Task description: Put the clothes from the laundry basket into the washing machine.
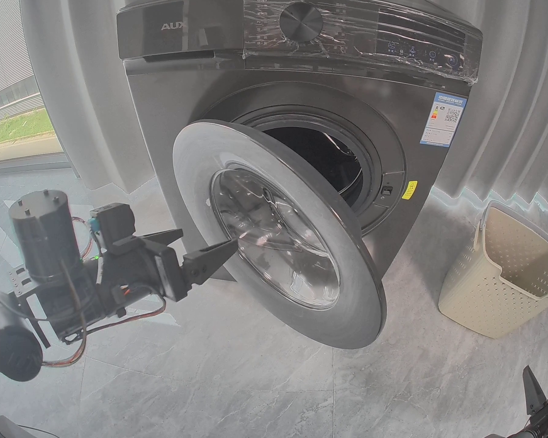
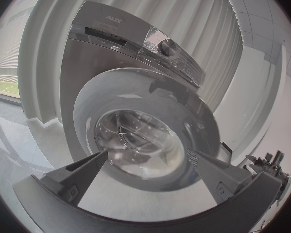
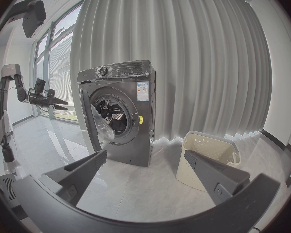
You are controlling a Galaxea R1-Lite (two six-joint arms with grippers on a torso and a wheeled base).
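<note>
The grey washing machine (image 1: pixel 164 104) stands with its round door (image 1: pixel 353 275) swung wide. In the right wrist view, dark and light clothes (image 3: pixel 114 121) lie inside the drum. The cream laundry basket (image 1: pixel 487 287) sits on the floor to the machine's right, and no clothes show inside it. My left gripper (image 1: pixel 210 236) is open, level with the door's outer face, with one fingertip at the edge of the door glass (image 2: pixel 139 143). Well above the floor, back from the basket (image 3: pixel 186 173), my right gripper (image 1: pixel 545 366) is open and holds nothing.
Pleated white curtains (image 3: pixel 200 65) run behind the machine and the basket. A window (image 1: pixel 12 111) is on the left. Grey tiled floor (image 1: pixel 237 372) spreads open in front of the door and between the machine and the basket.
</note>
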